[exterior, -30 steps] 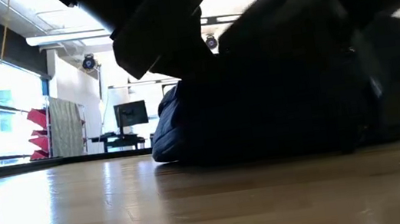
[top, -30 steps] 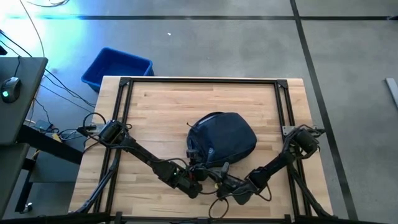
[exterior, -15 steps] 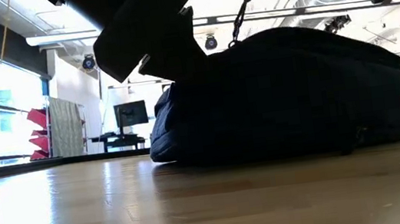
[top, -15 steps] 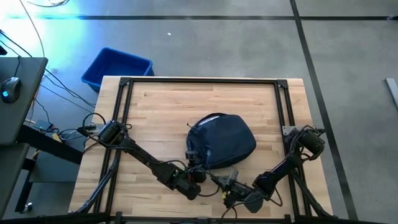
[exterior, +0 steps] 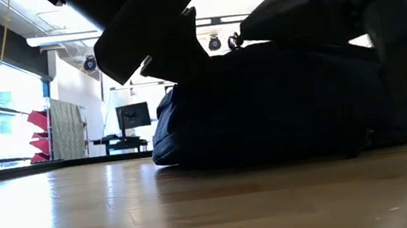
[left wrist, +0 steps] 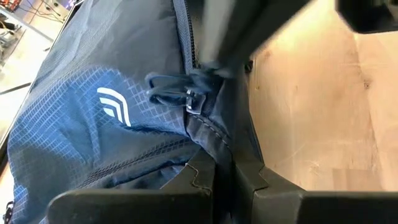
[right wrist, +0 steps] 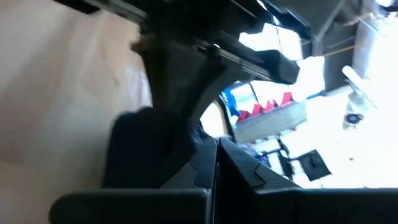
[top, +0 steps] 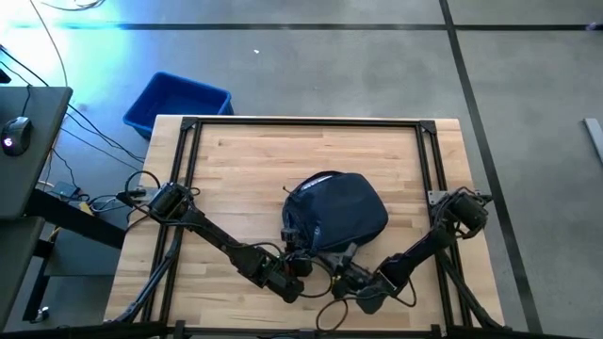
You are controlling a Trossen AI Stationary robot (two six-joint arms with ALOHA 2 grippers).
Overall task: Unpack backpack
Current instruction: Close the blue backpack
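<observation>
Now | dark navy soft fabric backpack [top: 334, 215] lies flat mid-bench [top: 254, 165], still zipped | left gripper [top: 300, 268] fingers pinch its near hem, likely anchoring | right gripper [top: 345, 266] fingers together beside zipper pull [left wrist: 194, 101].

No words or numbers can be read anywhere; the only sign is a small white logo [left wrist: 114, 104] of three curved stripes, printed on the front of the backpack [left wrist: 87, 118]
</observation>
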